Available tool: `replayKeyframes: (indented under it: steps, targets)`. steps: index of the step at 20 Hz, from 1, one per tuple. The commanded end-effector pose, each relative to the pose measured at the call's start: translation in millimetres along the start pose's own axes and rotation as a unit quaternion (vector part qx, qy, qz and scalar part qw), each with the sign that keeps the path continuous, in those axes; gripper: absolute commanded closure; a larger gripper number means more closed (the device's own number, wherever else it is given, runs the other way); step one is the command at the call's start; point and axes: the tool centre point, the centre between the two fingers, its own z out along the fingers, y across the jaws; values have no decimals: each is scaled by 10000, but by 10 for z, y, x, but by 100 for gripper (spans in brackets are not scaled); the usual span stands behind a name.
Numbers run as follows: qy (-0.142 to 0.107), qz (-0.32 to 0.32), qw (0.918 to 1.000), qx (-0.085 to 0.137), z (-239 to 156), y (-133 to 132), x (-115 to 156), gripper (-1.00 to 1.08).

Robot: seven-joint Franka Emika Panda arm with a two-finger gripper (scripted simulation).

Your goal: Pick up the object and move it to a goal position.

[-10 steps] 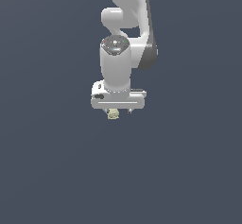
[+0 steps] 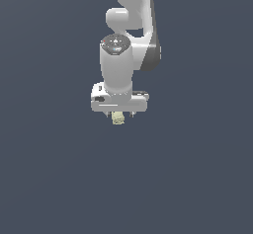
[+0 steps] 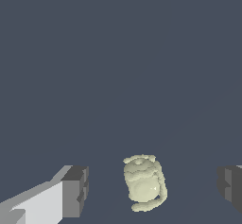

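Observation:
The object (image 2: 117,118) is a tiny pale yellowish-cream lump just under my white hand in the exterior view. In the wrist view the object (image 3: 144,185) sits between my two fingers, with a clear gap on each side. One dark finger pad (image 3: 75,190) is a little nearer to it than the other finger pad (image 3: 230,187). My gripper (image 3: 153,188) is open and straddles the lump without touching it. In the exterior view the gripper (image 2: 118,115) points straight down and its fingertips barely show below the hand.
A plain dark blue-grey surface (image 2: 59,178) fills both views. My white arm (image 2: 129,11) rises from the hand toward the top of the exterior view. No other objects, containers or edges show.
The hand has shifted slightly toward the exterior view's left. The object has stayed where it was.

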Motion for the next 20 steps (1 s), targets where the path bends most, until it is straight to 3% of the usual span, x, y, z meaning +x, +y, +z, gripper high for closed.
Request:
replayKeyframes:
  steps: [1,11,20]
  targets:
    - [-9,-8,10000,-12,-14,17,-4,-92]
    - [-9,-204,9998,-4,174,55,-137,-92]
    - [-13,-731,9973,9,623,151,-544,-92]
